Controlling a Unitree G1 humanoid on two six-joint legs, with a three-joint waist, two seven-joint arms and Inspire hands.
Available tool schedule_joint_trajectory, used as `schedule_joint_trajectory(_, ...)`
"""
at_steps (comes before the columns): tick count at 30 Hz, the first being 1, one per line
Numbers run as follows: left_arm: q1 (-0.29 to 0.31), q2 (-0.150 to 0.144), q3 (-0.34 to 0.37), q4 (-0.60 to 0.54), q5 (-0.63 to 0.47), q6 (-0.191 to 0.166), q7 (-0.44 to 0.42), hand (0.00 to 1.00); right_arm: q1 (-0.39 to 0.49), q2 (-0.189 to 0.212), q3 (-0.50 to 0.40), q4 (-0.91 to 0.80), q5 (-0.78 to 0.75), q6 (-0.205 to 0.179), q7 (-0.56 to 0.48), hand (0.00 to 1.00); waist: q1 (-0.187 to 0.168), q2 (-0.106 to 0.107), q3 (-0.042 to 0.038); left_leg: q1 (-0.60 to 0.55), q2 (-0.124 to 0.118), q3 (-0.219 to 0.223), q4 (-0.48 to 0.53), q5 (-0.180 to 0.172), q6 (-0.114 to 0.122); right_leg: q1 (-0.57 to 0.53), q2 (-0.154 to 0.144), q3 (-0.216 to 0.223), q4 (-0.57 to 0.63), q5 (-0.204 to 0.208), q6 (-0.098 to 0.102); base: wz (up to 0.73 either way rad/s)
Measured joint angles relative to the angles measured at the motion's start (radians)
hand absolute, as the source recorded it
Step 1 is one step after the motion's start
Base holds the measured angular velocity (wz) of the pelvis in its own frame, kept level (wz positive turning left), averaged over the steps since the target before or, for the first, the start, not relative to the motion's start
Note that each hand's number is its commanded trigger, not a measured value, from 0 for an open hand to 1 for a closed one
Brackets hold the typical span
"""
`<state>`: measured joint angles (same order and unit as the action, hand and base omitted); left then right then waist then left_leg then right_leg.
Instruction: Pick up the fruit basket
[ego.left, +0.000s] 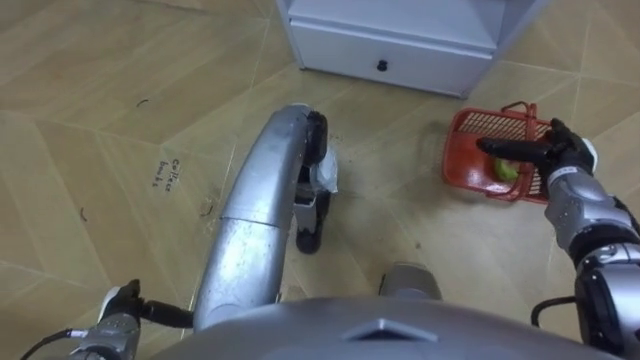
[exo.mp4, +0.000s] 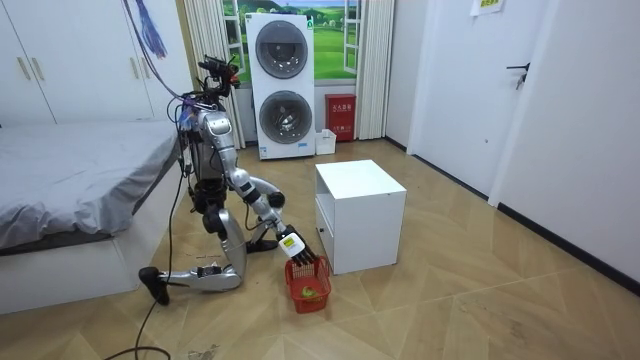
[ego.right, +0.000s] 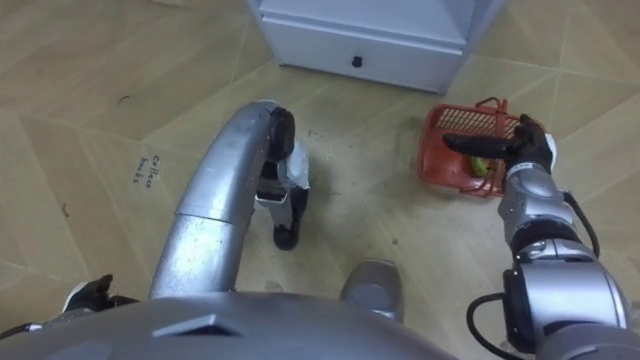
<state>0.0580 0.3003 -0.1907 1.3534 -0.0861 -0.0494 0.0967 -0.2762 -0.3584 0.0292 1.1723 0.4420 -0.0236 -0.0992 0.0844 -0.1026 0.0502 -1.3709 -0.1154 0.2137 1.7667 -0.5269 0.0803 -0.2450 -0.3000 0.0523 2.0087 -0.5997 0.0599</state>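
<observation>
By the white cabinet (ego.left: 400, 55), fruit basket (ego.left: 466, 155) upright, right hand (ego.left: 550, 152) above.

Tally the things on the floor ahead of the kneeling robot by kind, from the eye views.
Red basket: 1
Green fruit, in the basket: 1 in sight
White cabinet with a drawer: 1
Total: 3
</observation>
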Motion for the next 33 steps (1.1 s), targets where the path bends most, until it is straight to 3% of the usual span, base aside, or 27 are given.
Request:
schedule_joint_trajectory(8,0.001,0.000,0.000,-0.038,-0.002,0.008,-0.025,0.00,0.001,-0.005,0.009,0.047,0.022,0.003,0.029,0.00,0.005,0.007,-0.0020,-0.016,0.001,0.012,-0.021,0.017,-0.010,-0.032,-0.018,0.001,0.014,-0.003,0.005,0.02)
schedule_joint_trajectory(21,0.001,0.000,-0.024,-0.038,-0.015,0.025,-0.071,0.00,-0.021,-0.035,0.032,0.144,0.096,0.004,0.109,0.00,0.017,0.016,-0.0020,-0.018,0.002,0.014,-0.022,0.018,-0.009,-0.035,-0.020,-0.001,0.013,-0.009,0.015,0.00)
schedule_joint_trajectory(22,0.000,0.000,-0.032,-0.038,-0.021,0.025,-0.074,0.00,-0.021,-0.039,0.038,0.157,0.111,0.005,0.113,1.00,0.024,0.016,-0.0020,-0.018,0.003,0.015,-0.022,0.018,-0.009,-0.037,-0.020,0.001,0.014,-0.009,0.015,0.00)
schedule_joint_trajectory(29,0.004,0.000,-0.062,-0.038,-0.026,0.028,-0.088,0.00,-0.022,-0.061,0.038,0.162,0.154,0.008,0.133,1.00,0.036,0.020,-0.0018,-0.020,0.001,0.014,-0.020,0.018,-0.009,-0.038,-0.018,0.001,0.015,-0.010,0.014,0.00)
schedule_joint_trajectory(33,0.006,0.000,-0.066,-0.038,-0.041,0.028,-0.088,0.00,-0.022,-0.072,0.065,0.172,0.180,0.013,0.131,1.00,0.046,0.022,-0.0020,-0.025,0.013,0.015,-0.018,0.018,-0.009,-0.050,-0.013,0.011,0.022,-0.011,0.012,-0.06)
